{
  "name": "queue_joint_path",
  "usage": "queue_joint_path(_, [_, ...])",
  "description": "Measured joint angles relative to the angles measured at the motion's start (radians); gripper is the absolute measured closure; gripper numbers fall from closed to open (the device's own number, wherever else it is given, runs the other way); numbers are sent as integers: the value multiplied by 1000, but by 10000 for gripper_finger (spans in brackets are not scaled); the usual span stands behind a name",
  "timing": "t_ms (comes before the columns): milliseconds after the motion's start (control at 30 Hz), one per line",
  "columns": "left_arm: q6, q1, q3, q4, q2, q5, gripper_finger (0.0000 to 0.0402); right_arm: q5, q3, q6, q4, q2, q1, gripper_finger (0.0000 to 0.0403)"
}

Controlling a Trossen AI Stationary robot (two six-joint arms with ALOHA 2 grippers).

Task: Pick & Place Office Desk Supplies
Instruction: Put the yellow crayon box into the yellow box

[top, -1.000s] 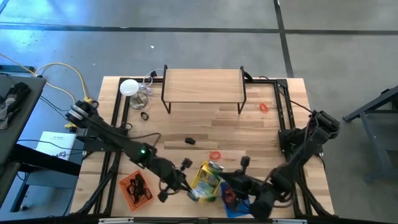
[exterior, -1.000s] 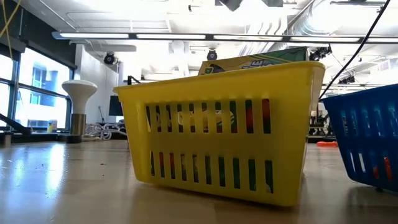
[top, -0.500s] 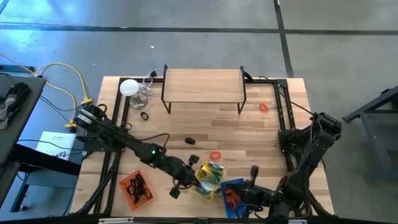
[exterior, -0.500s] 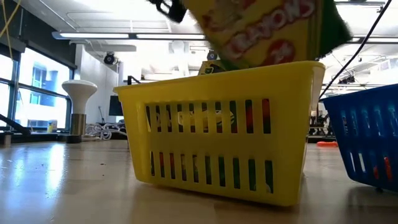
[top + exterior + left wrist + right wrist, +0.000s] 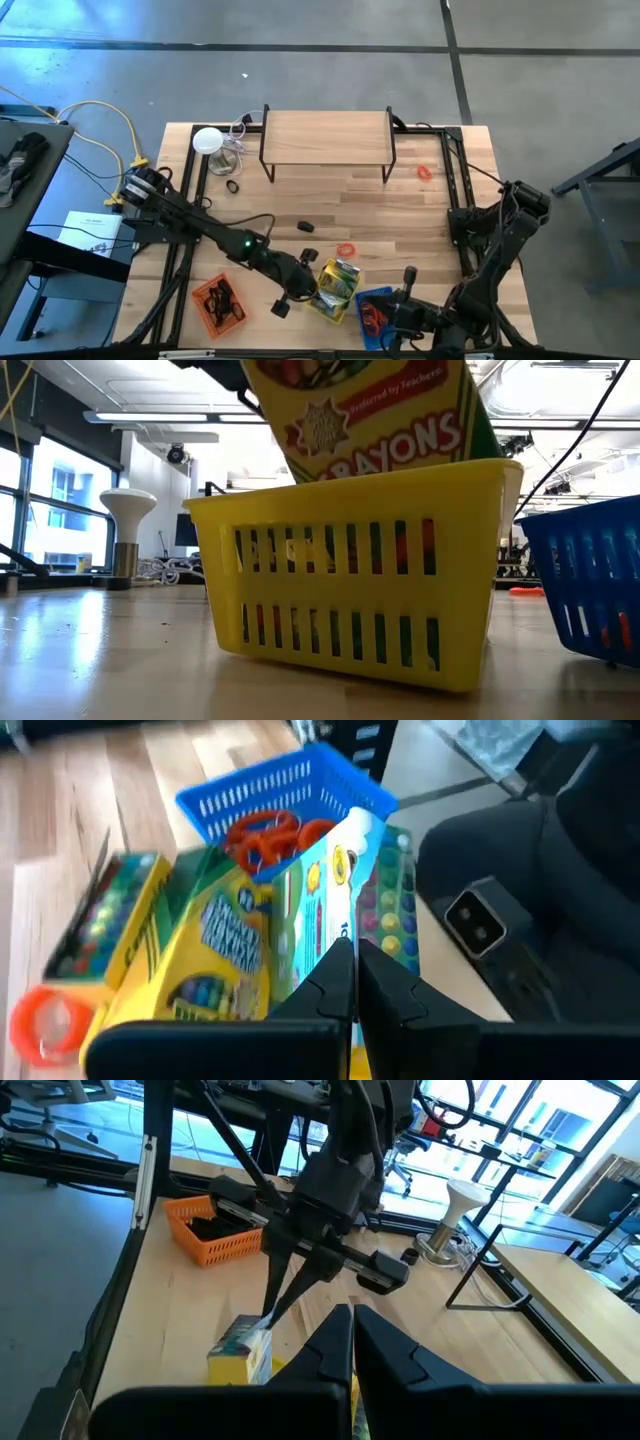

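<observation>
left gripper (image 5: 303,287) clamped on crayon box (image 5: 375,415) above yellow basket (image 5: 350,595) rim; right gripper (image 5: 398,318) fingers together, near blue basket (image 5: 374,312)

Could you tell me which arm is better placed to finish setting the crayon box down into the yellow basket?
The left. The left gripper is over the yellow basket, gripping the crayon box that stands in it. The right gripper, shut, waits by the blue basket.

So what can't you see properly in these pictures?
- Low view: the top of the crayon box is cut off by the picture's upper edge.
- Low view: the slats of the yellow basket hide most of what is inside.
- High view: the small black piece is too small to name.
</observation>
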Motion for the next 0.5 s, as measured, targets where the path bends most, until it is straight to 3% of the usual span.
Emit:
queue_joint_path(233, [-67, 35, 136, -337, -27, 19, 401, -4, 0, -2, -1, 0, -11, 401])
queue_joint_path(500, [-145, 104, 168, -376, -10, 173, 401, -7, 0, 0, -9, 0, -18, 401])
